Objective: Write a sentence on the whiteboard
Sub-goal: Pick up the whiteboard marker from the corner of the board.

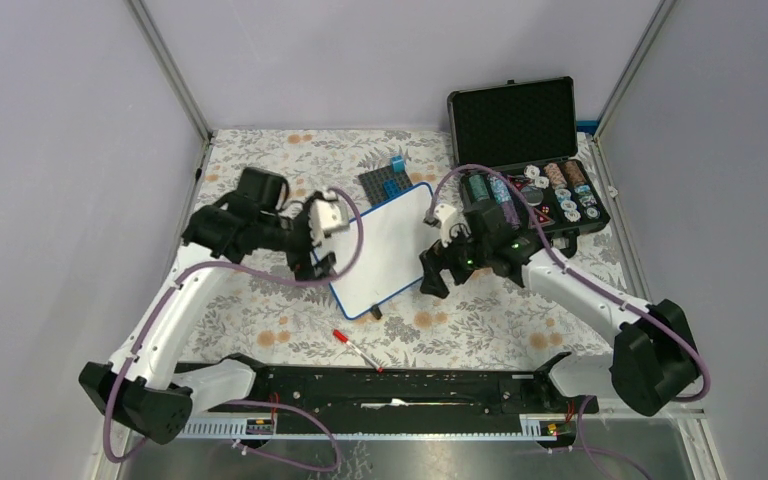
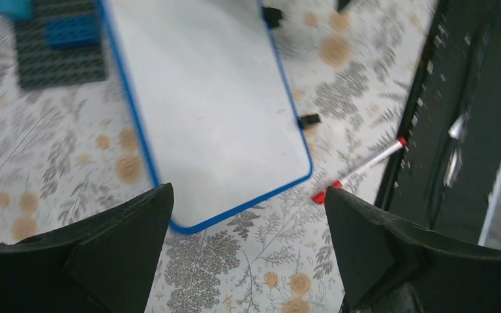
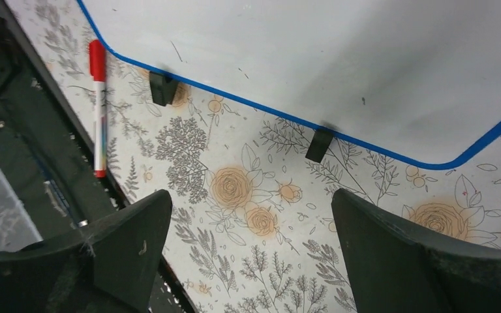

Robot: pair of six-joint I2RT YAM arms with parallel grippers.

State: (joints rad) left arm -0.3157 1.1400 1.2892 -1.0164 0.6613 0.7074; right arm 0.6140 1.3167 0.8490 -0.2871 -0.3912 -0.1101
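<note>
The whiteboard (image 1: 385,250) lies flat and slanted on the flowered cloth, blank, with a thin blue rim. My left gripper (image 1: 320,255) hovers at its left edge, open and empty. In the left wrist view the whiteboard (image 2: 209,104) fills the upper middle, and the left gripper (image 2: 248,192) spans its near corner. My right gripper (image 1: 440,272) is at the board's right edge, open with nothing in it. Seen from the right wrist, the right gripper (image 3: 251,194) is over bare cloth just below the whiteboard (image 3: 339,59) and its two black feet. A red-capped marker (image 1: 358,350) lies on the cloth near the front rail.
An open black foam-lined case (image 1: 512,120) with stacked chips (image 1: 560,190) stands at the back right. A grey baseplate with blue bricks (image 1: 385,180) touches the board's far edge. The black rail (image 1: 390,385) runs along the near edge, close to the marker (image 3: 99,111) (image 2: 359,171).
</note>
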